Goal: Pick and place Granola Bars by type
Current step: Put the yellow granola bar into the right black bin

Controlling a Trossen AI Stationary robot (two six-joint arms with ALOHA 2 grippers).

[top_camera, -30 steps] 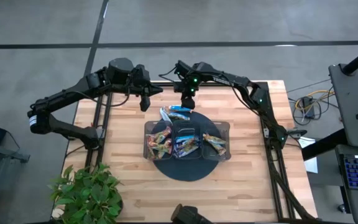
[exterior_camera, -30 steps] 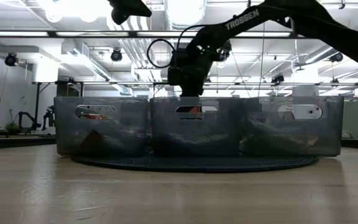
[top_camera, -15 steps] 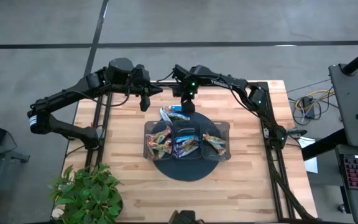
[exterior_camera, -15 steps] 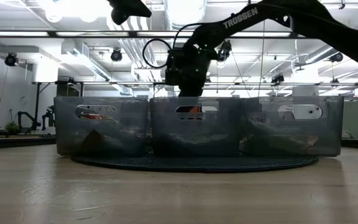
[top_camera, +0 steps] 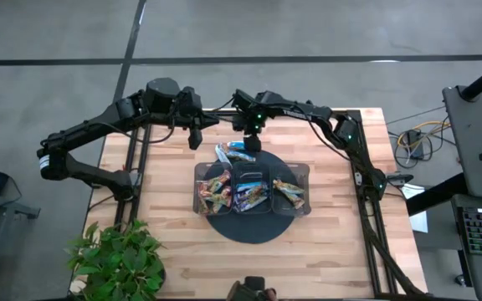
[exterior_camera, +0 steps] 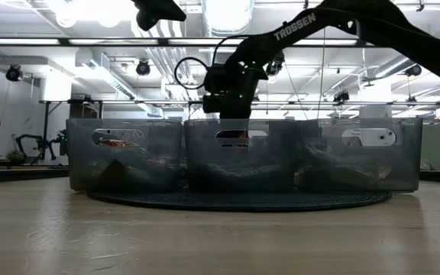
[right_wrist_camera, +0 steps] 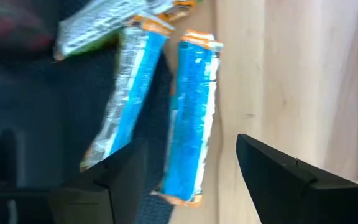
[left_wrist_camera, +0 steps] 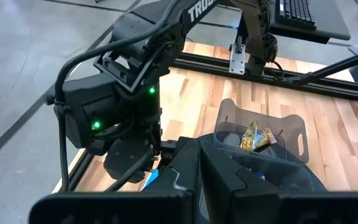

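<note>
Tray: dark, three compartments, on a round dark mat; multicolour bars in both outer compartments, dark blue ones in the middle.
Loose bars: light blue bars beside the tray's far wall, half on the table.
Axis: two lie roughly parallel, the third at an angle.
Right gripper: above them, fingers apart.
Left gripper: high up to the left, fingers together.
Hidden: low view shows contents only dimly.

Even overhead light, glaring ceiling lamps in low view, blurred right-wrist close-up.
</note>
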